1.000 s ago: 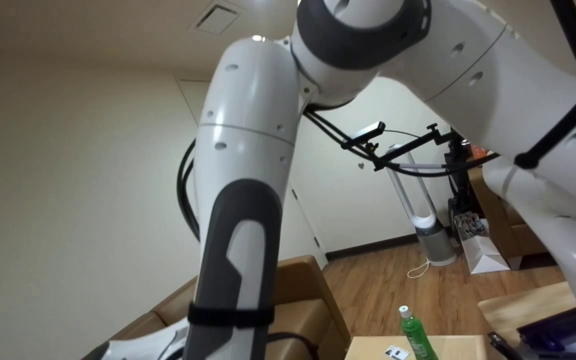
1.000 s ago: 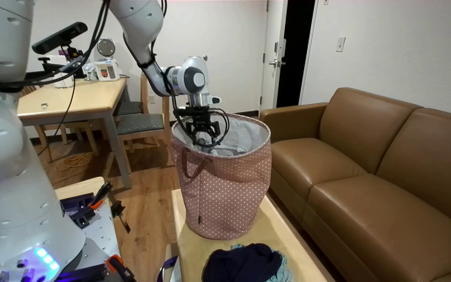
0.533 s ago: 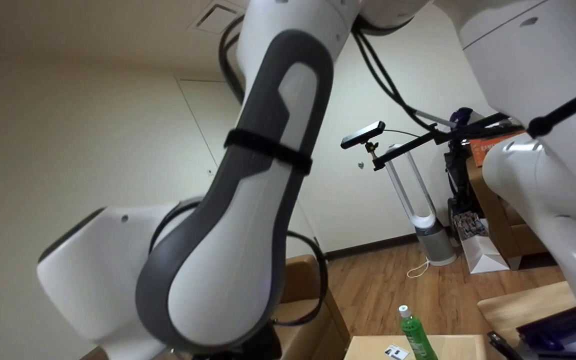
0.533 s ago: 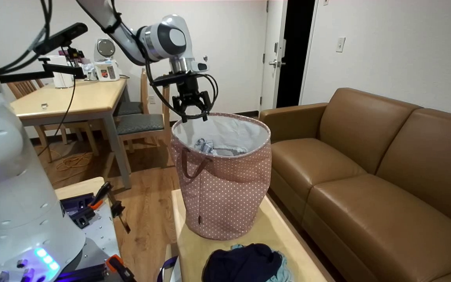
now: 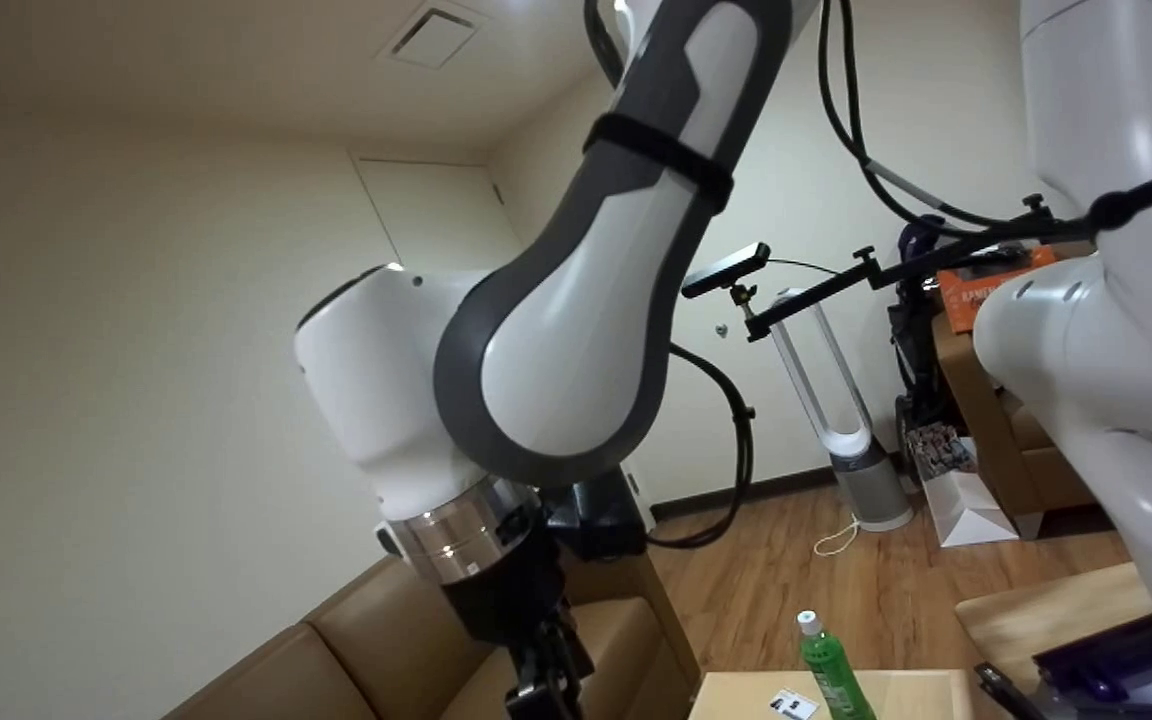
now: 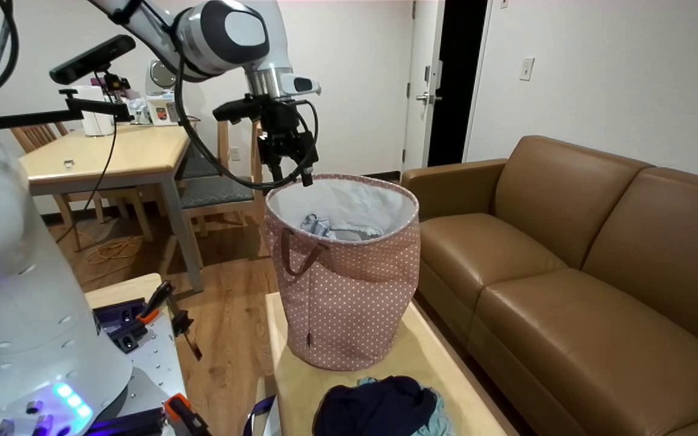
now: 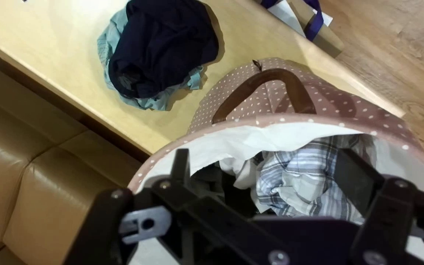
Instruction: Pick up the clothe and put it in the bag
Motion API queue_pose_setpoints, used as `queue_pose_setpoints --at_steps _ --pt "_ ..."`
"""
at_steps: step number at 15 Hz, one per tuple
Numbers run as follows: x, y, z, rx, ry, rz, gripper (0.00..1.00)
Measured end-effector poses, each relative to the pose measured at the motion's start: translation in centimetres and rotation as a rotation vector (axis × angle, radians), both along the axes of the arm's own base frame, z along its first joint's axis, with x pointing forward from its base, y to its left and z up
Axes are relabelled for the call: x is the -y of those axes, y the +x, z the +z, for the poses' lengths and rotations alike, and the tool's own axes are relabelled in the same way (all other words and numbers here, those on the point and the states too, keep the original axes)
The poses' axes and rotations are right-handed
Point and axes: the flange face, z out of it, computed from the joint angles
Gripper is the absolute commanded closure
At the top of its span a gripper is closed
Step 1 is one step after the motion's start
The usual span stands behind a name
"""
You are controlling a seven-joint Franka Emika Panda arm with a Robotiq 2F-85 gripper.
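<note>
A pink polka-dot fabric bag [image 6: 349, 297] with a white lining stands upright on the low wooden table; its handle side also shows in the wrist view [image 7: 248, 99]. A navy cloth [image 6: 376, 406] lies heaped on a teal cloth [image 6: 441, 421] on the table beside the bag. The navy cloth [image 7: 168, 48] and teal cloth [image 7: 109, 44] also show in the wrist view. A blue-grey plaid cloth [image 7: 300, 176] lies inside the bag with other pale and dark cloths. My gripper [image 6: 290, 177] is open and empty above the bag's rim; its fingers are spread in the wrist view [image 7: 267, 169].
A brown sofa [image 6: 543, 272] runs along the low table [image 6: 434, 363]. A dining table [image 6: 113, 151] and chairs [image 6: 216, 189] stand behind the arm. A green bottle [image 5: 834, 670] and a small card [image 5: 794, 704] are on a light tabletop in an exterior view.
My gripper has risen out of the bag and shifted left in an exterior view, now above the rim. The plaid cloth stays inside the bag. The navy and teal cloths have not moved.
</note>
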Motion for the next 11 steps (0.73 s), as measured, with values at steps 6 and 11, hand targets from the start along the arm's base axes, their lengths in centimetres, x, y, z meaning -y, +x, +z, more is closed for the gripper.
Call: queue_pose_setpoints --at_steps 6,11 --pt "0.8 1.0 1.1 0.000 0.132 -0.220 0.00" --pt "5.3 2.0 0.5 -0.030 0.243 -0.411 0.00"
